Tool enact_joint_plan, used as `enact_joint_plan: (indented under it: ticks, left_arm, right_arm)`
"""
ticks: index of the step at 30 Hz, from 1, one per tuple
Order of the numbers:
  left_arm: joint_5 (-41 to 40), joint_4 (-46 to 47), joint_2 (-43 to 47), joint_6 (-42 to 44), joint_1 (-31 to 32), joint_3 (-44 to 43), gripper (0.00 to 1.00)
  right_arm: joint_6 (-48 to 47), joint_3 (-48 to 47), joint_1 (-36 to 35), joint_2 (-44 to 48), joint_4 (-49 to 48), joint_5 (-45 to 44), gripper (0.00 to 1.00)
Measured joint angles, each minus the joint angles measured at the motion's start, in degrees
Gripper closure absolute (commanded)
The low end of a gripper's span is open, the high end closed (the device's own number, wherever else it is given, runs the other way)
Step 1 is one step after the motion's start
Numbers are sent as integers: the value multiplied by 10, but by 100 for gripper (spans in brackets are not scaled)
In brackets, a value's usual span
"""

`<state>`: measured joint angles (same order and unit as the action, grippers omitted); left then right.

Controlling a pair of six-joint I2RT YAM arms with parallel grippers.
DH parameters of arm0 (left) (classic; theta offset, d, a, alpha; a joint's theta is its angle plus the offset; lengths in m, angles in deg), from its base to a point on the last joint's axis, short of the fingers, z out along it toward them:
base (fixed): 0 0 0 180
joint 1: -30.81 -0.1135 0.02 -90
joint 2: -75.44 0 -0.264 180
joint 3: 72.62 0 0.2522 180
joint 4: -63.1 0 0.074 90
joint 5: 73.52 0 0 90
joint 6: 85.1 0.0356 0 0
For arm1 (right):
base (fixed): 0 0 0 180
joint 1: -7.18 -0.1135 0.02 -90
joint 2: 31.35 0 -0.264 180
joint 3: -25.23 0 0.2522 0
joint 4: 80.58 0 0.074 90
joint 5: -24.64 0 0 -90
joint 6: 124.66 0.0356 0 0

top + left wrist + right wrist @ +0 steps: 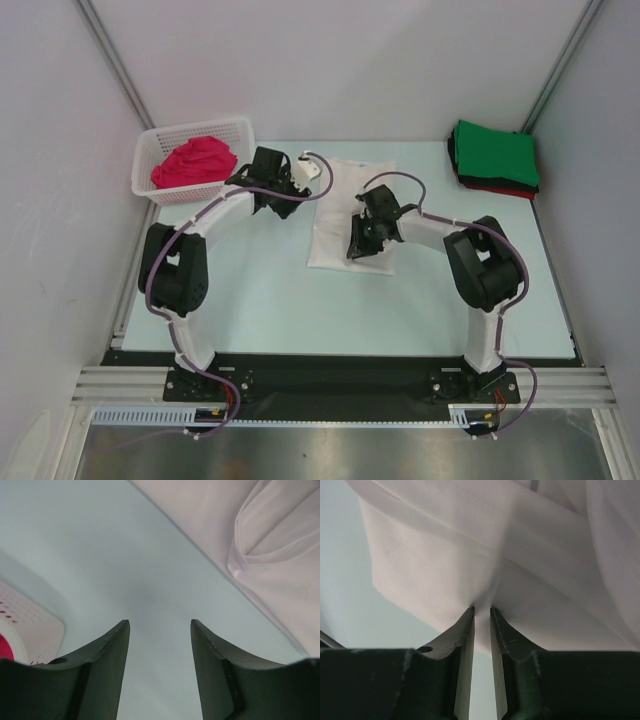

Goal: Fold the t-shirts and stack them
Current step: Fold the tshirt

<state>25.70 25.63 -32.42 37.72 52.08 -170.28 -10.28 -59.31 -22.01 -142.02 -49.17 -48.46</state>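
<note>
A white t-shirt (345, 205) lies partly folded in the middle of the table. My right gripper (362, 248) is at its near edge, and in the right wrist view the right gripper (482, 611) is shut on a fold of the white t-shirt (470, 555), which puckers between the tips. My left gripper (300, 188) is by the shirt's far left corner. In the left wrist view the left gripper (160, 625) is open over bare table, with the white t-shirt (280, 555) off to its right. A green t-shirt (495, 152) tops a folded stack at the back right, with a red t-shirt (500, 191) edge showing under it.
A white lattice basket (160, 148) stands at the back left with a magenta-red t-shirt (195, 160) bunched inside. The basket (35, 625) corner also shows at the lower left of the left wrist view. Grey walls close in the table on three sides.
</note>
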Motion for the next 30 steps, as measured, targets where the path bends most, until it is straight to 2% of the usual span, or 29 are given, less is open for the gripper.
enact_joint_plan:
  ticks: [10, 16, 25, 30]
  left_arm:
    - [0, -1, 45, -3, -8, 66, 42]
    - [2, -5, 45, -4, -8, 69, 42]
    - [31, -36, 45, -9, -8, 55, 42]
    - [60, -47, 44, -14, -4, 53, 44]
  right_arm:
    - [-16, -141, 12, -86, 38, -81, 76]
    - [-36, -228, 21, -136, 77, -121, 74]
    - [-71, -416, 47, -209, 125, -197, 72]
    - [-76, -405, 69, -187, 130, -217, 68]
